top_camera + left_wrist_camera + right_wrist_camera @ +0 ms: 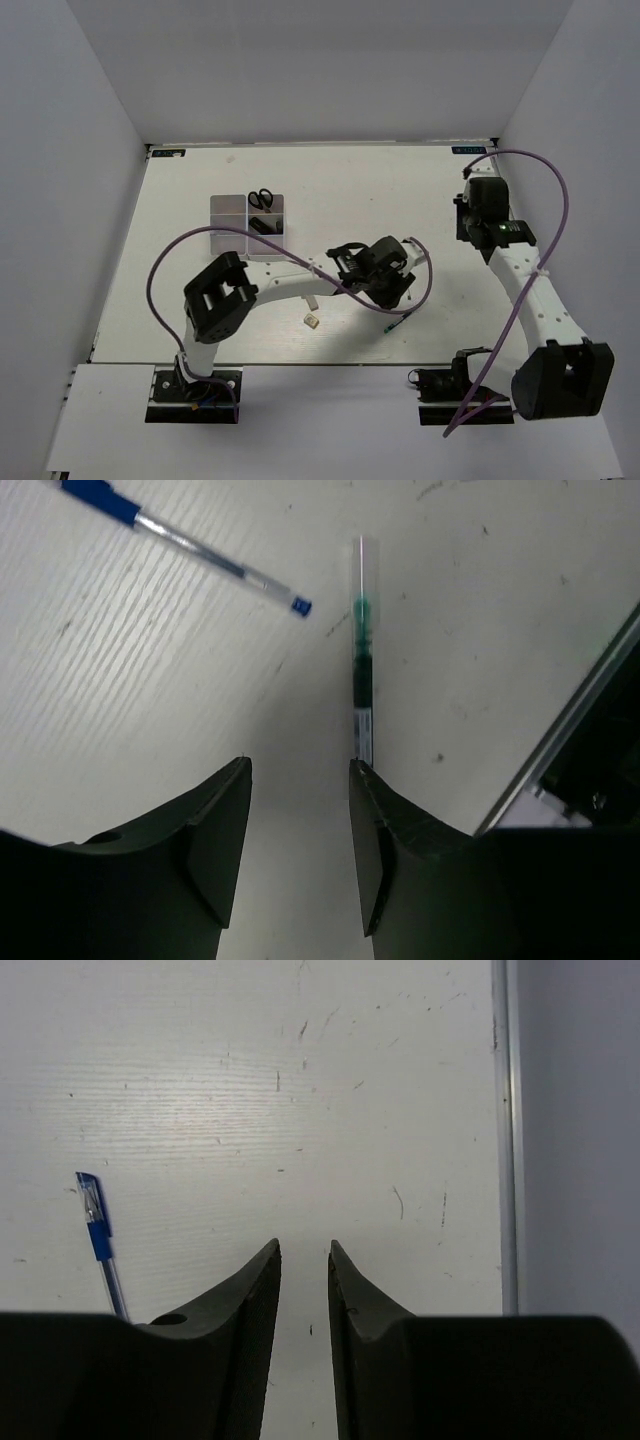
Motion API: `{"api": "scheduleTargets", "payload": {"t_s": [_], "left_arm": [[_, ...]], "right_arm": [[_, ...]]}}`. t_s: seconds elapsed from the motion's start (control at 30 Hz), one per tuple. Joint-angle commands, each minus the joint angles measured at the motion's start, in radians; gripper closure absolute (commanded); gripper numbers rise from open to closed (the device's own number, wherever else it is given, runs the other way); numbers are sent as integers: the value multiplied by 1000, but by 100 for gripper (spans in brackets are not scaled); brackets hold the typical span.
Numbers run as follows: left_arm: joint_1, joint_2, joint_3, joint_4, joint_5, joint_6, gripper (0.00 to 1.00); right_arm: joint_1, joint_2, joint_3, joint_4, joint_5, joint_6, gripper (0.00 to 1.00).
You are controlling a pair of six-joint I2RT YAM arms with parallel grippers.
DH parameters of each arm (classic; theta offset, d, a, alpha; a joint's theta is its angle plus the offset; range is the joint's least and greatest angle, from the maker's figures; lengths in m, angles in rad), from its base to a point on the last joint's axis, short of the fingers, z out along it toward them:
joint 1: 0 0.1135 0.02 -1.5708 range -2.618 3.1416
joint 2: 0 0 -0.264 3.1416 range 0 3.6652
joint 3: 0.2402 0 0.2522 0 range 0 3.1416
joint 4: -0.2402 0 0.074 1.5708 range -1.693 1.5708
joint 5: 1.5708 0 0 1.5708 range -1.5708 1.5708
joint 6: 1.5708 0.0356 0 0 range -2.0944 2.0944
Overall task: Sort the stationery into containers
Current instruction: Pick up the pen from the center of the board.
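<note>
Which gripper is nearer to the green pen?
Left. The left gripper hovers at the green pen, whose end lies just ahead of it; the right gripper is far off, by the right edge of the table.

Fixed overhead view down on the whole table (pixel 400 190); both wrist views close above it.

Lab booth: white walls (pixel 300 60), robot table (pixel 400 190)
</note>
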Motion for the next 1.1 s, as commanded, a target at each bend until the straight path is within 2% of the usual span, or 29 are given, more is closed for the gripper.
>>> {"api": "scheduleTargets", "payload": {"t_s": [0.0, 0.27, 0.47, 0.87, 0.97, 1.07], "left_arm": [[-14, 59, 78, 108, 39, 2, 46], [-65, 226, 224, 124, -42, -10, 46], [-83, 263, 242, 110, -41, -18, 46], [-137, 321, 219, 38, -234, 33, 52], [-129, 320, 184, 44, -235, 24, 55], [-132, 314, 158, 47, -234, 14, 66]], "right_arm": [[-38, -58, -15, 42, -45, -11, 71], [-83, -56, -18, 17, -124, -2, 71], [-114, -64, -26, 16, -156, -2, 71], [-175, -73, -22, -4, -240, 11, 70], [-183, -75, -21, -7, -249, 15, 70], [-190, -75, -21, -9, -257, 18, 70]]}}
